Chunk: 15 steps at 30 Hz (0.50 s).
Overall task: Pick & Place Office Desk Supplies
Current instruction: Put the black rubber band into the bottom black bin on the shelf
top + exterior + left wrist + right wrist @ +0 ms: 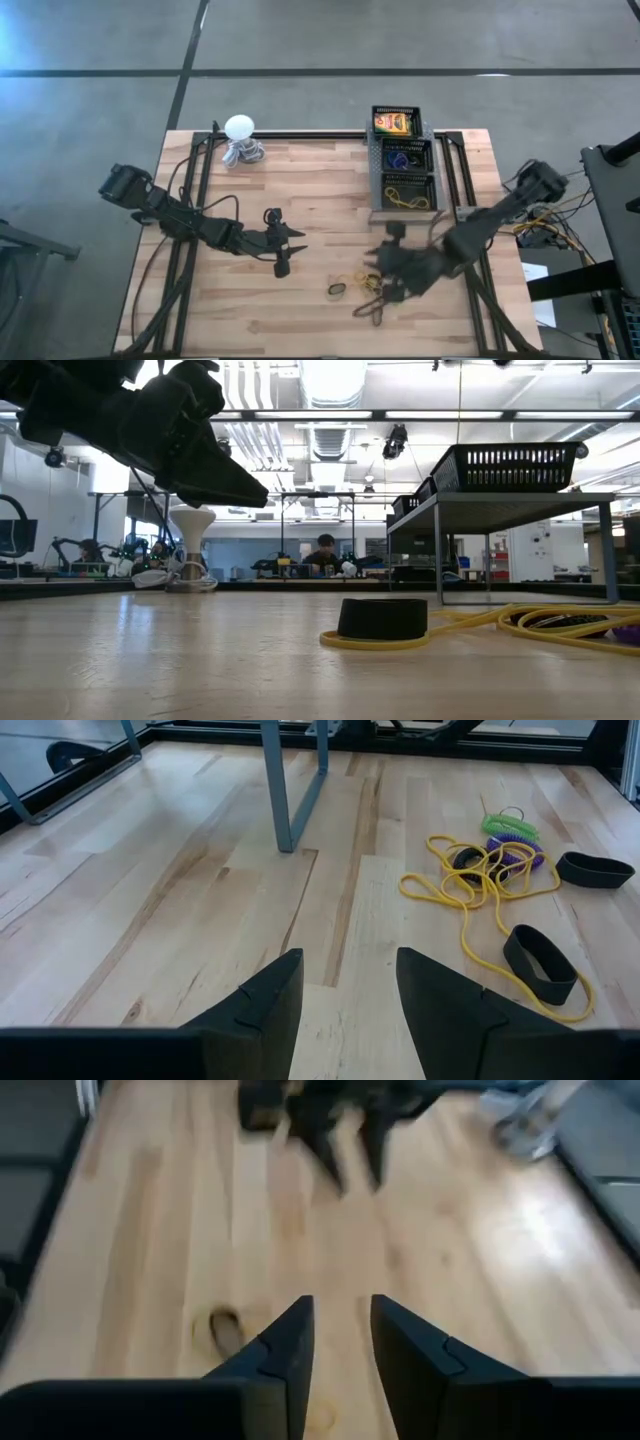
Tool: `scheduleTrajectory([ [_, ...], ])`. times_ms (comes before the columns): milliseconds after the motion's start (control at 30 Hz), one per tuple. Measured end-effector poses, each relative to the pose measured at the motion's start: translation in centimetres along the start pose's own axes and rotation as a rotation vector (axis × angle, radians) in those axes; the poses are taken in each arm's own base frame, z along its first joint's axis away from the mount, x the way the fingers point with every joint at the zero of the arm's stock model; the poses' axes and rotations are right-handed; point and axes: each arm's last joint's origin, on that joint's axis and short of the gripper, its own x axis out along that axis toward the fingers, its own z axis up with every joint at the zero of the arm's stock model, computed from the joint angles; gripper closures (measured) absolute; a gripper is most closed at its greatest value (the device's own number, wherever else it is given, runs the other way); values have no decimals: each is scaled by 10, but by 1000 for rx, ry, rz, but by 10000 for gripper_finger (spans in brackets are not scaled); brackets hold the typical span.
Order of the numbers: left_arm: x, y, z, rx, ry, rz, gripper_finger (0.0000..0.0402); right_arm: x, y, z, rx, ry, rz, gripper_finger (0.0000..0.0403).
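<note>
A tangle of yellow rubber bands [470, 890] lies on the wooden table near its front edge, with a green ring [508, 823], a purple ring [515, 850] and two black bands [540, 963] beside it. My left gripper [348, 955] stands open left of the pile [372, 285], pointing toward it, with nothing between its fingers. My right gripper [342, 1300] hangs above the table just right of the pile [388, 265], blurred. It is open and holds nothing. A yellow-and-green box [395, 123] lies in the far basket of the rack.
A grey rack [403, 160] with three black baskets stands at the far right. Its middle basket holds a blue ring [403, 158] and its near one yellow bands [405, 195]. A white ball-topped object [240, 140] stands at the far left. Bare wood lies between the arms.
</note>
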Motion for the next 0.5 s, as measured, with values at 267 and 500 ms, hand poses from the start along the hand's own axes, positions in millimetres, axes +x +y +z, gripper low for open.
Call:
scheduleTrajectory([
  [267, 0, 0, 0, -2, 0, 0, 233, 77, 49, -43, 87, 212, 38, 306],
  [500, 0, 0, 0, -3, 0, 0, 233, 129, 50, -50, 78, 255, 188, 248],
])
